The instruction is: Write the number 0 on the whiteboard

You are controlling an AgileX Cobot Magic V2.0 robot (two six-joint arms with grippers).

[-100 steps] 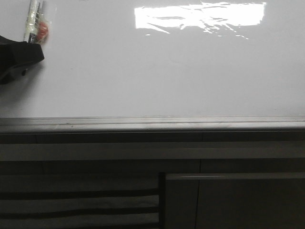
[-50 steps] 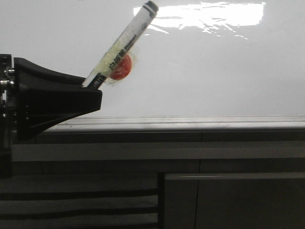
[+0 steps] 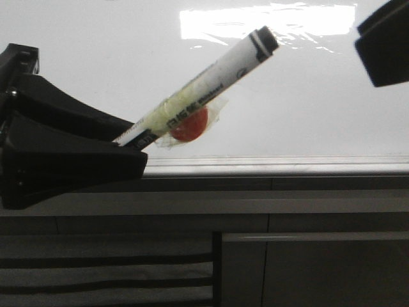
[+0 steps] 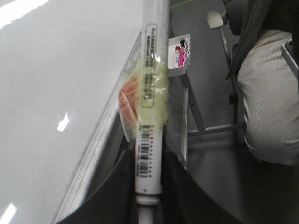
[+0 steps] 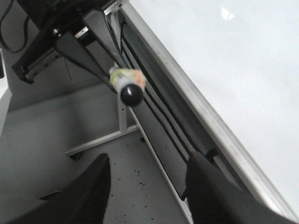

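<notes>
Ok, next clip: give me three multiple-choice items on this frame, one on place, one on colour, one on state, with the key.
1. Where is the marker?
A. in the left gripper
B. on the floor
C. in the right gripper

2. What colour is the marker's cap?
A. red
B. black
C. green

3. What is on the whiteboard?
A. a finished 0
B. a line of text
C. no writing in view

Key: 1 A, the left fingers clamp its barrel; 2 B, the capped end is dark; 3 C, only glare shows.

White whiteboard (image 3: 307,96); black-capped white marker (image 3: 211,83)
</notes>
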